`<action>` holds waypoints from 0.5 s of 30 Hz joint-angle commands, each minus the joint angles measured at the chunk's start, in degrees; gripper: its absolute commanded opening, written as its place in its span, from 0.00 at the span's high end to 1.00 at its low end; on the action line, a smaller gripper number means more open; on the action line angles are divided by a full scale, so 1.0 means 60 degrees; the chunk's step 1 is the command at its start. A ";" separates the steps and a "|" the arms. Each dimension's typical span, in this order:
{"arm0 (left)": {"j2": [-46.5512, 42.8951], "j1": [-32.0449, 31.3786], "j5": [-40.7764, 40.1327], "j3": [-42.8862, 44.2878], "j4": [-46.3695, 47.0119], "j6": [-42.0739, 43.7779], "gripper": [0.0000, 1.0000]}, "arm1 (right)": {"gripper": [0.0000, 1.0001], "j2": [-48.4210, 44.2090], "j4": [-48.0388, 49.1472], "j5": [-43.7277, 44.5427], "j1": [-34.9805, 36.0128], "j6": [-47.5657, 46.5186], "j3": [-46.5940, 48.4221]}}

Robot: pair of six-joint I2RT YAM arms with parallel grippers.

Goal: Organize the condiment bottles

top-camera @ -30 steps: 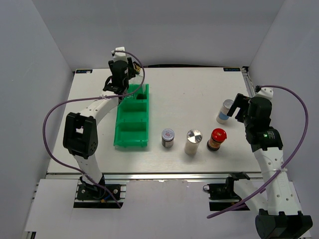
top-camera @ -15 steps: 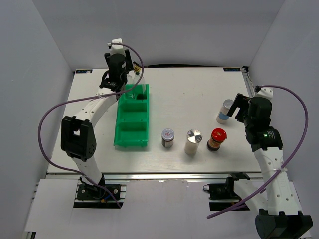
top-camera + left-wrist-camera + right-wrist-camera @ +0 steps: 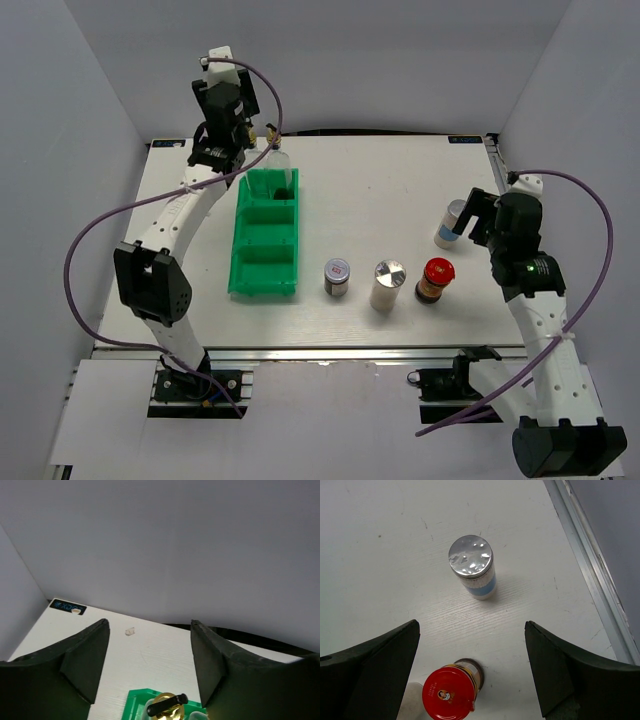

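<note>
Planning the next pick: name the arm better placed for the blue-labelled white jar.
Right. The right hand, open, hangs near the blue-labelled white jar; the left hand is far off, at the green plastic bin.

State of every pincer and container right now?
Left pincer: open, empty.
Right pincer: open, empty.
Clear glass bottle with gold-black spout: inside green plastic bin, far compartment.
Blue-labelled white jar: upright, lidded.
Red-lidded brown jar: upright, lidded.
White silver-lidded shaker: upright, lidded.
Dark silver-lidded jar: upright, lidded.
</note>
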 commanded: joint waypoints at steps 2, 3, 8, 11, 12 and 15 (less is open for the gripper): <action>-0.0744 0.0102 -0.0732 0.0546 -0.0783 0.0171 0.17 | 0.11 0.0285 -0.0047 -0.0372 -0.0023 -0.0256 0.0310; -0.0788 0.0132 -0.0762 0.0677 -0.0915 0.0098 0.02 | 0.11 0.0359 -0.0032 -0.0387 -0.0023 -0.0271 0.0340; -0.2001 0.0381 -0.0703 -0.0021 -0.2146 -0.1263 0.02 | 0.10 0.1615 -0.0310 -0.0168 -0.0009 -0.0257 0.0808; -0.3563 0.0396 -0.0704 -0.2056 -0.2030 -0.2098 0.02 | 0.11 0.2669 -0.0384 0.0257 -0.0023 -0.0271 0.1232; -0.3934 0.0396 -0.0878 -0.2554 -0.2029 -0.2318 0.02 | 0.11 0.2964 -0.0355 0.0287 -0.0023 -0.0300 0.1335; -0.5206 0.0410 -0.1375 -0.4269 -0.2146 -0.3138 0.02 | 0.11 0.4107 -0.0150 0.0009 -0.0023 -0.0432 0.1803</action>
